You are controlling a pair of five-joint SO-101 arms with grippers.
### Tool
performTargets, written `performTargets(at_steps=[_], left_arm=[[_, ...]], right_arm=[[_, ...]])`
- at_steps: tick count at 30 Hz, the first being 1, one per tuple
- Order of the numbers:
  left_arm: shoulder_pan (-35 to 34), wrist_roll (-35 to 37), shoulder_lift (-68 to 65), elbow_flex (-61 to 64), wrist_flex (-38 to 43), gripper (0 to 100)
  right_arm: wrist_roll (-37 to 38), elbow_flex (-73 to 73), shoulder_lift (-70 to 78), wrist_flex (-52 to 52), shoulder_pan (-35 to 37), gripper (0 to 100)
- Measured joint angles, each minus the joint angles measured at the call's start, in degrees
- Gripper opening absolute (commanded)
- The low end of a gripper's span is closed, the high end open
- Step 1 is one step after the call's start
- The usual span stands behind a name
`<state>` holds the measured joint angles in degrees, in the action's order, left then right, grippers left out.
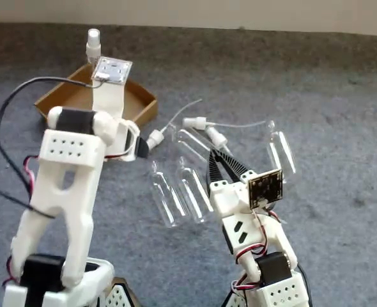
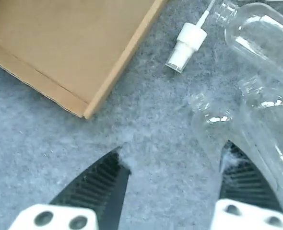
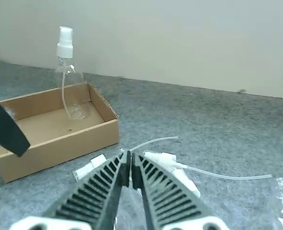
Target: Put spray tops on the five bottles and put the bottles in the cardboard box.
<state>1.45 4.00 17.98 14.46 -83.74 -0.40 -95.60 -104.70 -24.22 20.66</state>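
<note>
The step in hand looks like picking up an uncapped bottle. The left gripper point(image 2: 172, 151) hangs with its jaws spread wide and nothing between them, just off a corner of the cardboard box point(image 2: 118, 62). The nearest bare bottle point(image 2: 211, 122) lies on its side, slightly farther from the box than the gripper's middle, and its body runs under the jaw away from the box.

To do this well, the gripper should shift away from the box until the bottle sits midway between the jaws. It should then lower and close across the body, not the neck, since clear plastic probably slips.

A loose spray top point(image 2: 185, 43) lies near the box wall. The right gripper point(image 3: 130, 157) is closed to a slit and holds nothing, its tips just short of a tubed spray top point(image 3: 163, 158). One finished bottle point(image 3: 68, 91) stands inside the box.
</note>
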Motion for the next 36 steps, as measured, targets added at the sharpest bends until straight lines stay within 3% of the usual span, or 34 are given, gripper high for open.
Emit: performTargets(at_steps=[10, 20, 36], left_arm=[[6.8, 9.7, -18.1, -11.7, -15.7, 24], [10.8, 24.1, -27.8, -12.2, -15.8, 25], [12.4, 36.7, -37.6, -12.7, -9.4, 24]], right_arm=[[0.0, 0.0, 0.0, 0.0, -2.7, 0.4], [0.0, 0.0, 0.0, 0.0, -2.8, 0.4], [0.0, 0.0, 0.0, 0.0, -2.8, 0.4]])
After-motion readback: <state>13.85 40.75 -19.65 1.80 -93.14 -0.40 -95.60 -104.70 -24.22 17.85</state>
